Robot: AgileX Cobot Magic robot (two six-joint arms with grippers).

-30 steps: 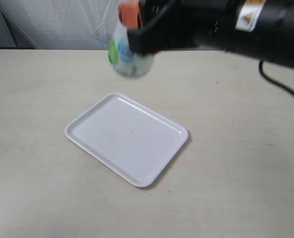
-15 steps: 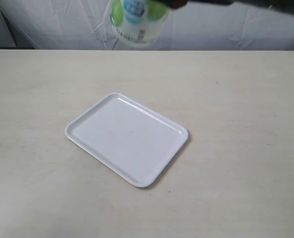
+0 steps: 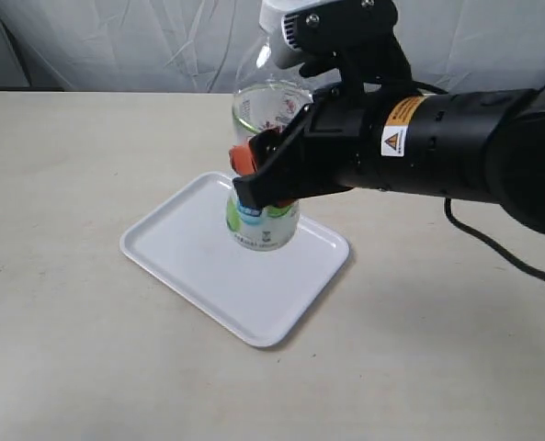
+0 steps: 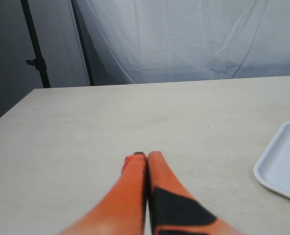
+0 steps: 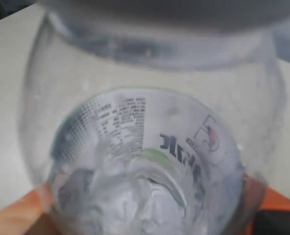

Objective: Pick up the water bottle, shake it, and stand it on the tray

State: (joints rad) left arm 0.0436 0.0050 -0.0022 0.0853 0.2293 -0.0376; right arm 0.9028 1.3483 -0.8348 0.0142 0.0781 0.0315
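The water bottle [image 3: 264, 225] is upright over the white tray [image 3: 189, 266], its green and blue label low and its clear shoulder [image 3: 263, 101] above. My right gripper [image 3: 265, 188] is shut on the bottle's middle, one orange finger [image 3: 244, 158] showing on the near side. The bottle's base is at the tray's far half; I cannot tell if it touches. The cap is hidden behind the wrist. In the right wrist view the bottle [image 5: 149, 161] fills the frame between orange fingers [image 5: 17, 215]. My left gripper [image 4: 146, 157] is shut on nothing, well above bare table, with the tray's corner [image 4: 281, 166] off to one side.
The black right arm [image 3: 456, 147] stretches over the table from the right, with a cable [image 3: 511, 262] hanging behind it. A white cloth backdrop [image 3: 116, 46] closes the far side. A dark stand [image 4: 34, 49] stands by the table's far corner.
The bottle, held high and blurred near the back edge, has come down with the right arm and now stands upright over the tray.
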